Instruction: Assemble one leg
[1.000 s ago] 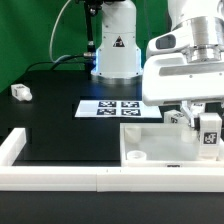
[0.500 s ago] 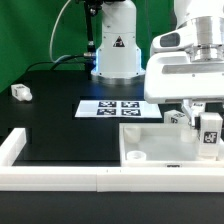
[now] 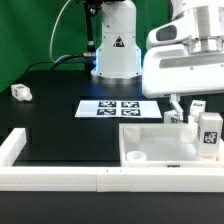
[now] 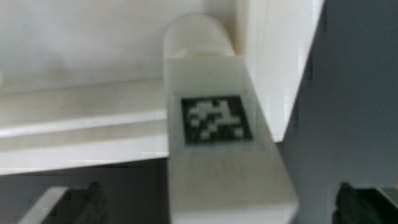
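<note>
1. The leg [image 3: 208,131] stands upright at the corner of the flat white panel [image 3: 150,142] on the exterior view's right. Its long axis is vertical and a tag faces outward.
2. The claw [image 4: 217,203] hangs above it, released. In the wrist view its dark fingertips [image 4: 68,203] flank the leg with a clear gap on each side, touching nothing.
3. The leg therefore lies below and between the fingers, its axis in line with the claw's reach. Any re-grip looks like a straight drop, then a squeeze across the leg's width.
4. Whether the leg is fully seated in its socket cannot be told.
5. Another leg [image 3: 20,92] lies on the worktop [image 3: 60,125], well apart.
</note>
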